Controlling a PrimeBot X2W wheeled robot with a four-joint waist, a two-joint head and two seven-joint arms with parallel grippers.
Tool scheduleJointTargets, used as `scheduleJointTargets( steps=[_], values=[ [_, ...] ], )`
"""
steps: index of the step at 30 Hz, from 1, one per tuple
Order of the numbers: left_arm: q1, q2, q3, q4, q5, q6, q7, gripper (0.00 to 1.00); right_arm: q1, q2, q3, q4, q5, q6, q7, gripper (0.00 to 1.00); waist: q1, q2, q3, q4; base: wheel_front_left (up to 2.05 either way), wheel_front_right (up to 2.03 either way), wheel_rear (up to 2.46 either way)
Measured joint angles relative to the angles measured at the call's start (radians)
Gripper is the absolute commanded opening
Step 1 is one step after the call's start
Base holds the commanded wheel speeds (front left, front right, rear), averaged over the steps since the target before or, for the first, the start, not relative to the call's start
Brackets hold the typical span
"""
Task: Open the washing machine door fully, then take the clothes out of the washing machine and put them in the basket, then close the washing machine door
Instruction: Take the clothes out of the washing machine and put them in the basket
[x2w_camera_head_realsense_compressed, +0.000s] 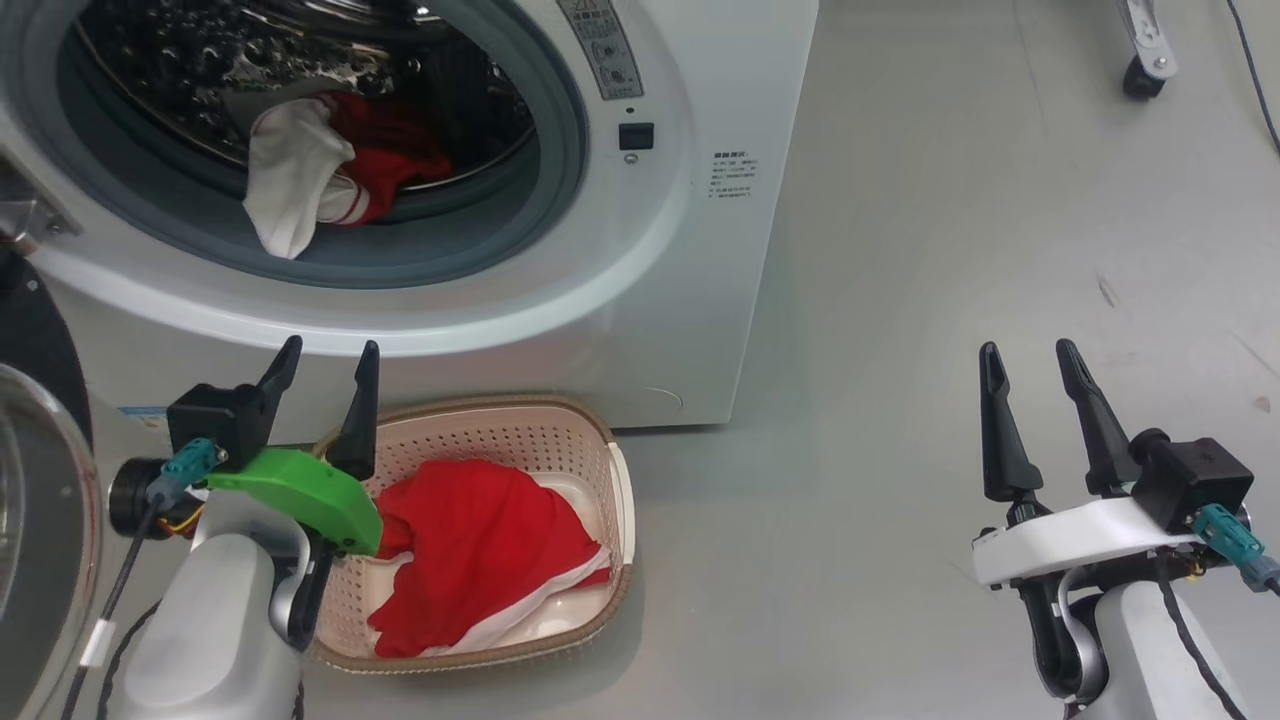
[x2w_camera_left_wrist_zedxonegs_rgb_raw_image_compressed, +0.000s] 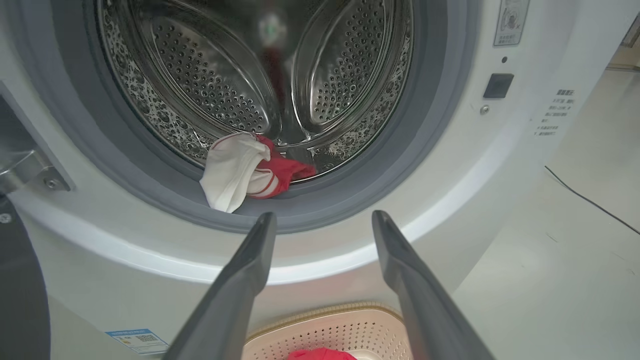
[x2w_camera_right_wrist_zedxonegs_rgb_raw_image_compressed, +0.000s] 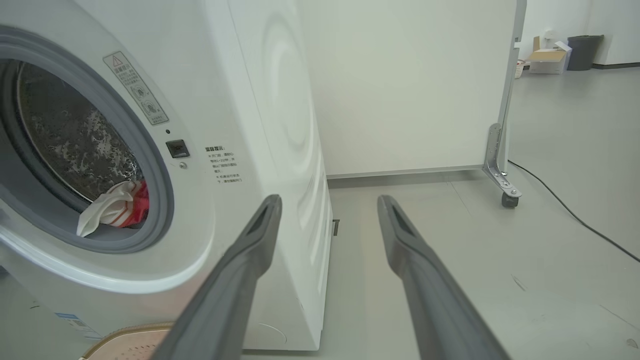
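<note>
Risk lies mostly with the part of the clothes that is inside the washing machine. This white and red bundle lies at the front lower edge of the drum, and its white flap hangs over the grey rubber ring. Another red piece already lies in the basket, which stands on the floor just beside the machine's front, below the opening.

The left gripper hangs over the basket's left rim, fingers apart and nothing between them. The right gripper is well apart to the right, over bare floor, also spread and empty. The washing machine door stands open at the left.

If the left fingers close only on the loose white flap, I judge the cloth may slip out. It could also drag on the ring and fall on the floor between machine and basket. A reach that goes too low may push the fingers into the ring. Closing the door with cloth over the ring would trap it.
</note>
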Motion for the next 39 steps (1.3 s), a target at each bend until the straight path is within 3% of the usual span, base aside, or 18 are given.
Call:
scheduleJointTargets(
  steps=[17, 39],
  values=[
    [0.182, -0.006, 0.047, -0.161, 0.017, 0.000, -0.003, 1.00, 0.086, 0.002, -0.006, 0.001, 0.000, 0.000, 0.000, 1.00, 0.0000, 0.0000, -0.143, 0.090, 0.00, 0.00, 0.00],
    [0.321, -0.014, 0.084, -0.279, 0.028, 0.000, -0.003, 1.00, 0.137, 0.006, 0.019, -0.003, 0.002, 0.000, 0.000, 1.00, 0.0000, 0.0000, -0.194, 0.079, 0.00, 0.00, 0.00]
  ],
)
